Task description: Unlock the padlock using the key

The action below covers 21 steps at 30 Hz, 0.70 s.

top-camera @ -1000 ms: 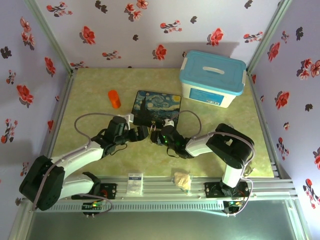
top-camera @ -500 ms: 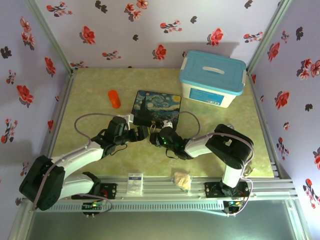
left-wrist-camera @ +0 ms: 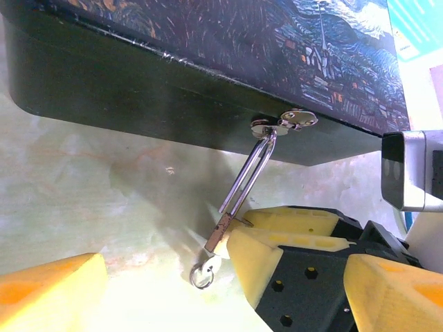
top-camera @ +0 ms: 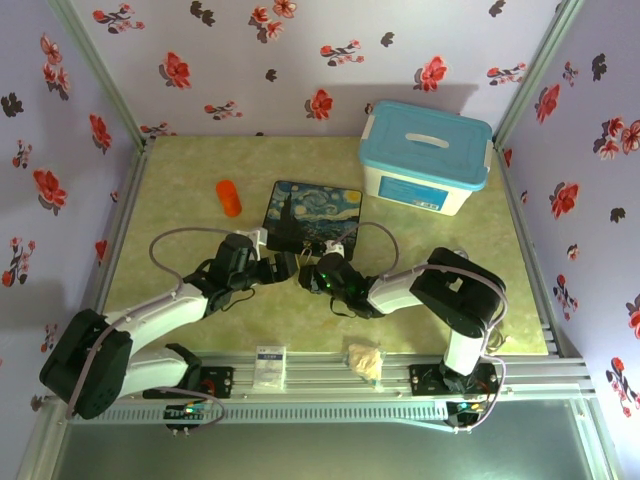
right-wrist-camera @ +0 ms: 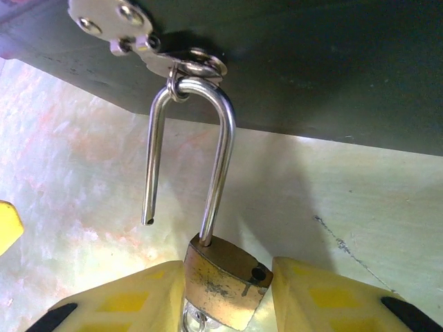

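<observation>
right wrist close-up: grips padlock [right-wrist-camera: 221, 275] with right tool [right-wrist-camera: 227, 294] across flat brass sides; light, rigid, slippery, so best pinched mid-body. holds left tool [top-camera: 288, 268] agape.

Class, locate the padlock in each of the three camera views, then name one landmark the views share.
Top external: too small to make out, at the painted box's near edge.
Left wrist: the padlock hangs centre frame, slanting down-left from the box's latch.
Right wrist: lower centre, brass body between the right gripper's fingers, shackle hooked through the latch.
Shared landmark: the painted box.
</observation>
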Tool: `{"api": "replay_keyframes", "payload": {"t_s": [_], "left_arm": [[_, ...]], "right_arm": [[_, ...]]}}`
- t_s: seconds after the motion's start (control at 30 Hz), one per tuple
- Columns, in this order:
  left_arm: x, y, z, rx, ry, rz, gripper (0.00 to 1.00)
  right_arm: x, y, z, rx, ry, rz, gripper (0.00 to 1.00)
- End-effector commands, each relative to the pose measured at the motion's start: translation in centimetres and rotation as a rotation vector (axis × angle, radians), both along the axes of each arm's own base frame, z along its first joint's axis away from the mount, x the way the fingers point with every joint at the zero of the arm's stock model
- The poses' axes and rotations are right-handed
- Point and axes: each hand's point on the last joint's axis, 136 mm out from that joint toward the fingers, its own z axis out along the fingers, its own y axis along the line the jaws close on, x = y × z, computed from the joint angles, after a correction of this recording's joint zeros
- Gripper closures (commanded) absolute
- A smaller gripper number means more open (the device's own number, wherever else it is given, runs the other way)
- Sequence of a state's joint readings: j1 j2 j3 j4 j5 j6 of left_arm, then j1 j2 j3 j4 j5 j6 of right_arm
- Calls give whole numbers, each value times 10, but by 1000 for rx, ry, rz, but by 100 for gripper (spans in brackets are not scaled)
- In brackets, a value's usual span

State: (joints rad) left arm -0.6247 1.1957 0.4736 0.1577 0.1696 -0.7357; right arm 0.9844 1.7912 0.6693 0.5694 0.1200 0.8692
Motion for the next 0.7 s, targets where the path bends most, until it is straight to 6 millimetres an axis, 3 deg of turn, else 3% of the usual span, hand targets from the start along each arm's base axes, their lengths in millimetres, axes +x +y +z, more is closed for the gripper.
{"api": "replay_keyframes", "payload": {"t_s": [0.0,0.4,0.67], "left_arm": [[-1,-3,-1,-20,5,-6,11],[0,-5,-1,-22,2,-7,11],[1,-4,-1,-18,-2,-10,11]], "right_arm": [[-12,-7,-33,-88,97,-2,65],[-10,-7,-41,-99,126,-9,69],[-8,-4,-31,-24,97,-7,78]]}}
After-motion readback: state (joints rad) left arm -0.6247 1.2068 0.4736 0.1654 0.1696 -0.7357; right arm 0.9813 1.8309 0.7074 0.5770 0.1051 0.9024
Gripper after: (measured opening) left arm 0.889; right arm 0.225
